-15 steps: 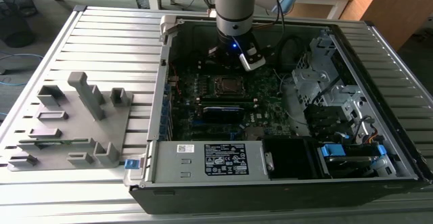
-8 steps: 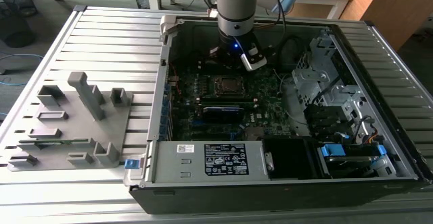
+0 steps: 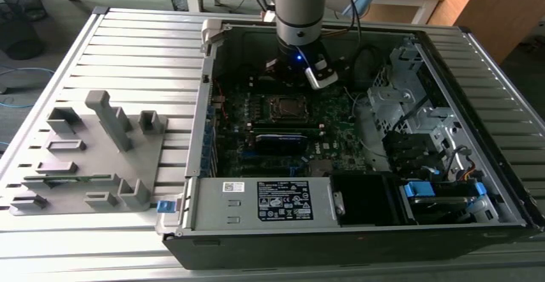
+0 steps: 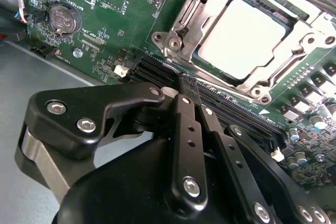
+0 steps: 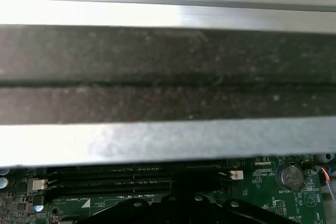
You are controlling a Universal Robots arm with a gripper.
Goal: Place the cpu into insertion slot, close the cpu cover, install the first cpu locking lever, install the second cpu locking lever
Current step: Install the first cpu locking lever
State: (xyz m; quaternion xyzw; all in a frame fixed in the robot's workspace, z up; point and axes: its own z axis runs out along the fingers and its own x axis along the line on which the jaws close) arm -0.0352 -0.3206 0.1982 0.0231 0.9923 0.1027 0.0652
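Smooth, pale silver square cpu [image 4: 244,38]

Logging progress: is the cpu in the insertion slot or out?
In: the cpu lies flat within the insertion slot, second wrist view.

One cpu [image 4: 244,38], one cpu cover [image 4: 310,27]

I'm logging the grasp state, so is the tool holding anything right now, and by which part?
Nothing is held: the tool is shut and empty, and the cpu lies apart from it.
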